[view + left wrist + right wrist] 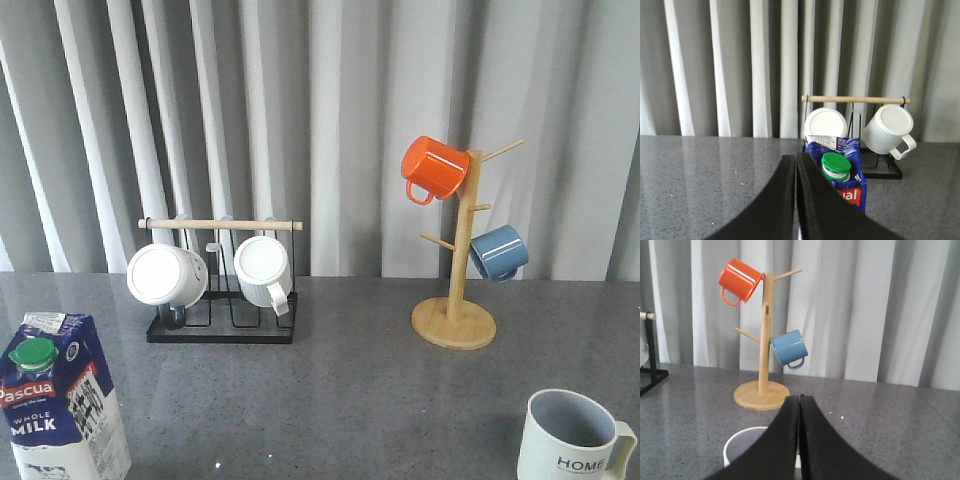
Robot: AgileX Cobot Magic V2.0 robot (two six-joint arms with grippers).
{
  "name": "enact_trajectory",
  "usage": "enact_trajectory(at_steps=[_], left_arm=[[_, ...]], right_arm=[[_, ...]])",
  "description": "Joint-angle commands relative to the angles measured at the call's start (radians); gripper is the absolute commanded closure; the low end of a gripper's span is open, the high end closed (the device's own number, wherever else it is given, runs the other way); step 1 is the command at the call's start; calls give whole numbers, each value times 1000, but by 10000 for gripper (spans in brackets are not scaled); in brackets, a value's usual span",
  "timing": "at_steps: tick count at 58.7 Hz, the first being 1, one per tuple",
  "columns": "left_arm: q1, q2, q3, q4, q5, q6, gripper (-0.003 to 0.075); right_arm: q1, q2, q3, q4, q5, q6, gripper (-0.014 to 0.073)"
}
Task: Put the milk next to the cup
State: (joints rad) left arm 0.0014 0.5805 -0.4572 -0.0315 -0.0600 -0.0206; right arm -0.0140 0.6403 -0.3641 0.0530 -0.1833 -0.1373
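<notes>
2 white mugs (167,276) on black rack (221,330); orange mug (434,168), blue mug (498,252) on wooden tree (455,322)

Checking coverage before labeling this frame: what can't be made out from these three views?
- Milk: base cut off by the front view's bottom edge; in the left wrist view the left gripper hides most of the label.
- Cup: bottom cut off in front view; in the right wrist view only much of the rim, the inside and a bit of the handle show behind the right gripper.
- Arms: absent from the front view.
- Rack: the mugs hide what's behind them.
</notes>
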Motion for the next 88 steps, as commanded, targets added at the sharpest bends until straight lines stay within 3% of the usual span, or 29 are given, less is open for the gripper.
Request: enact_trajectory(at_steps=[1, 16, 28, 33, 40, 47, 54, 63, 88], left_arm=[[-27, 146, -94, -1, -65, -4, 728], [-33, 361, -114, -1, -97, -4, 728], [-32, 399, -114, -1, -101, -2, 699], [-32, 399, -114, -1, -100, 2, 643], [-32, 399, -114, -1, -103, 2, 500], [-32, 399, -114, -1, -116, 1, 328], [-32, 399, -114, -1, -109, 1, 244], [-32, 399, -114, -1, -106, 1, 234], [-32, 399, -114, -1, -106, 1, 235]], right_arm=[[1, 121, -86, 2, -67, 25, 599], [1, 275, -96, 2, -125, 25, 599], [1, 277, -96, 2, -98, 3, 587], [1, 274, -96, 2, -82, 3, 555], [1, 274, -96, 2, -63, 3, 456], [1, 274, -96, 2, -46, 10, 293], [1, 274, -96, 2, -41, 10, 134], [1, 262, -96, 2, -26, 9, 45], [-1, 262, -88, -20, -27, 9, 46]])
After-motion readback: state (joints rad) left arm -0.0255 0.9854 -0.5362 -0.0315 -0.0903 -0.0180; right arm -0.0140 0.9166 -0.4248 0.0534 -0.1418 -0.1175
